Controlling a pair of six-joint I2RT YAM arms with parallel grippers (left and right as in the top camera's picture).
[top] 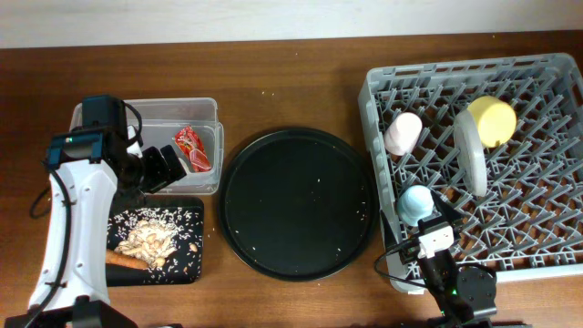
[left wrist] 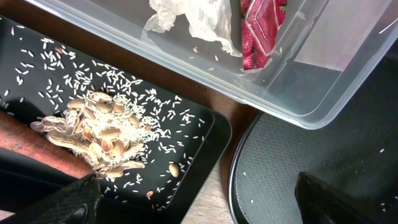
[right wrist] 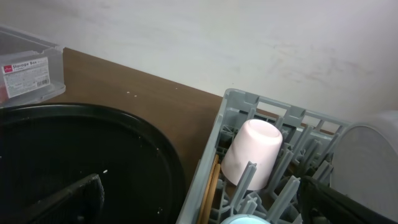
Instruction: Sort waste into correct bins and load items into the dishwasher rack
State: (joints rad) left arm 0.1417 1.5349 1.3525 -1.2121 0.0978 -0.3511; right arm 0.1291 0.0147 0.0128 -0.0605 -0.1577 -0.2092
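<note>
My left gripper (top: 171, 165) (left wrist: 205, 208) is open and empty, over the gap between the clear tub (top: 208, 114) (left wrist: 311, 93) and the shallow black tray (top: 187, 269) (left wrist: 205, 134). The tub holds the red wrapper (top: 192, 148) (left wrist: 261, 28) and the white tissue (left wrist: 193, 18). The black tray holds the grains (top: 150, 235) (left wrist: 118, 124) and the carrot (top: 123, 261) (left wrist: 28, 143). My right gripper (top: 428, 233) (right wrist: 205, 205) is open and empty at the front left corner of the grey rack (top: 528, 219) (right wrist: 211, 174). The rack holds the pink cup (top: 402, 133) (right wrist: 252, 152), blue cup (top: 415, 204) (right wrist: 245, 219), yellow bowl (top: 493, 120) and pale plate (top: 470, 153) (right wrist: 373, 155).
The large round black tray (top: 299, 202) (left wrist: 323, 149) (right wrist: 74, 149) lies between the bins and the rack, with a few stray grains on it. Nut shells lie among the grains in the shallow tray. A pale wall runs along the table's far edge.
</note>
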